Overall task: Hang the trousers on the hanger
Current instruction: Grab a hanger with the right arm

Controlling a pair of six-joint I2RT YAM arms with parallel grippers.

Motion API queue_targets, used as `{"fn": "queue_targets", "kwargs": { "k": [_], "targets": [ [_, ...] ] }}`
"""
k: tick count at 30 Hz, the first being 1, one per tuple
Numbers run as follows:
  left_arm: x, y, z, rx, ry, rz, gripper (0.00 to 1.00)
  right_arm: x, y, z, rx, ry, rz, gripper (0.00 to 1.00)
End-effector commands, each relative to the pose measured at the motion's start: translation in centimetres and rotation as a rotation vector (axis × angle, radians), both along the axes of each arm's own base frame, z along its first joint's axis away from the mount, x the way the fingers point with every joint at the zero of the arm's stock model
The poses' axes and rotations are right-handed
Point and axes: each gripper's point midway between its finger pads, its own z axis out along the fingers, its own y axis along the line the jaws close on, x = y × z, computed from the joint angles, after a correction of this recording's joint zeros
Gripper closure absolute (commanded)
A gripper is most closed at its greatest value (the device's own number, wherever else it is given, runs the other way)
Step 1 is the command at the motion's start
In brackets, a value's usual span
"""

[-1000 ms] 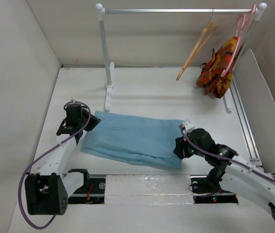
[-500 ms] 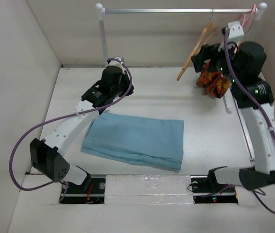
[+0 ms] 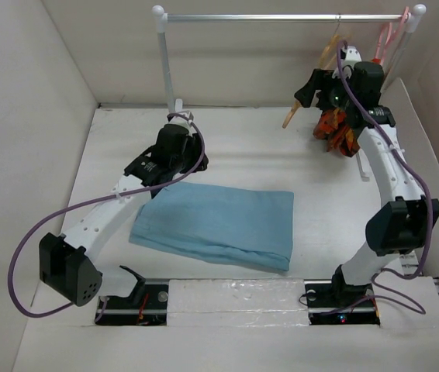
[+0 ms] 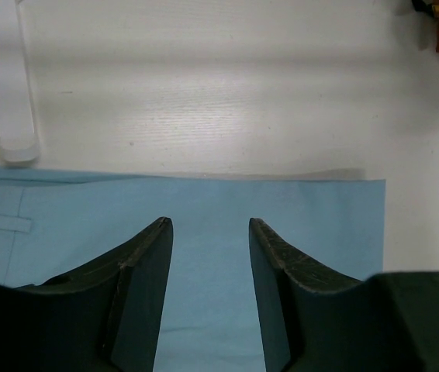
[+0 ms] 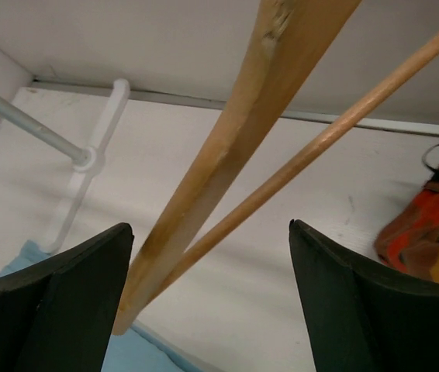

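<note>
so the left gripper [image 4: 208, 232] hangs over the far edge of the trousers [image 3: 216, 225], jaws apart, nothing in them; trousers lie folded flat; beyond them to the far right, the right gripper [image 5: 210, 226] is spread wide around the hanger [image 5: 235, 132], not pinching it

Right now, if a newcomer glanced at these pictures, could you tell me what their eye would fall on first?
The folded light blue trousers lie flat in the middle of the table, the biggest patch of colour. At the far right, the right gripper stands open around the tan wooden hanger on the rail, beside an orange patterned garment. The left gripper hovers open above the trousers near their far edge.
</note>
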Motion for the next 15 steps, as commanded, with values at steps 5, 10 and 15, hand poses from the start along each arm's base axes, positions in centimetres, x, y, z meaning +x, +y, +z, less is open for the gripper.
{"fn": "queue_targets", "kwargs": {
  "k": [5, 10, 15],
  "targets": [
    [-0.2, -0.8, 0.0, -0.032, -0.013, -0.045, 0.6, -0.1, 3.0, 3.1, 0.175, -0.21, 0.139, 0.2],
    [-0.6, -1.5, -0.5, -0.058, 0.01, -0.069, 0.61, 0.0, 3.5, 2.4, 0.198, -0.218, 0.162, 0.34],
    [-0.5, -1.7, -0.2, -0.074, 0.009, -0.071, 0.62, -0.4, 4.0, 3.0, 0.21, -0.242, 0.177, 0.67]
  ]
}}
